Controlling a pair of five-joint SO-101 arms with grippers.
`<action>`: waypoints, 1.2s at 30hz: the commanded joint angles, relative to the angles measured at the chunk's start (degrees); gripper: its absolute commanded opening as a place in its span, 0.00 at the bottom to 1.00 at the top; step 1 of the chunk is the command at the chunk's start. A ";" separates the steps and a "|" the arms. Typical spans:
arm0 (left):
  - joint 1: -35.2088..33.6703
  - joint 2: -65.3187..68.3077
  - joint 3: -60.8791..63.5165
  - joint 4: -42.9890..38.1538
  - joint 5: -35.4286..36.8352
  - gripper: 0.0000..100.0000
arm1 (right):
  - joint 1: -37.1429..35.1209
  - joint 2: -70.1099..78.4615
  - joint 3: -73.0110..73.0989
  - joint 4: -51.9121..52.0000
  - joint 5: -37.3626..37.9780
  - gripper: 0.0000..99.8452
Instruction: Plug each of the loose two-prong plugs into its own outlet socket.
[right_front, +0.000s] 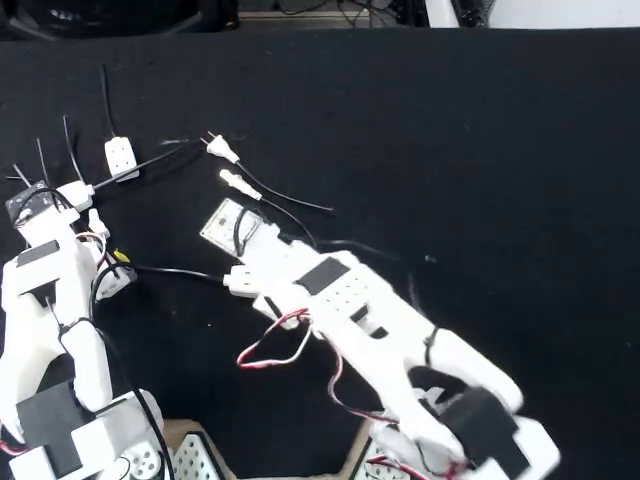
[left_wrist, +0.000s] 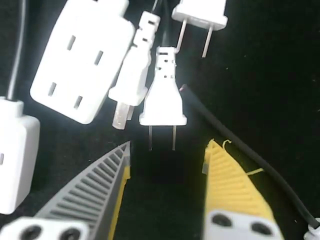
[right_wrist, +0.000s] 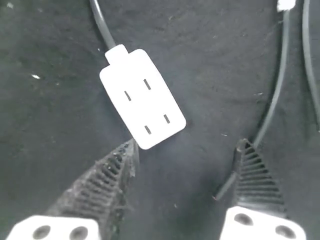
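Small white hard-plastic two-prong plug (left_wrist: 163, 102): likely light, rigid, slick; best pinched across flat body. Left gripper (left_wrist: 168, 150) and right gripper (right_wrist: 187, 146) spread wide, empty.

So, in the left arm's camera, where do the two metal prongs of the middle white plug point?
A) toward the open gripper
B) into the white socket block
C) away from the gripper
A: the white plastic two-prong plug lies with its prongs aimed at the gap of the open left gripper, not into the white rectangular socket block beside it.
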 joint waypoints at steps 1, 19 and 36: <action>-0.40 -1.93 -0.57 -0.09 0.44 0.24 | 1.85 -8.66 -5.49 6.86 -2.55 0.30; -0.31 -1.93 0.66 -0.44 0.44 0.24 | 2.29 20.62 -20.97 -22.24 -11.96 0.30; -0.31 -2.02 0.84 -0.44 0.44 0.24 | 5.71 52.26 -50.42 -25.05 -11.60 0.30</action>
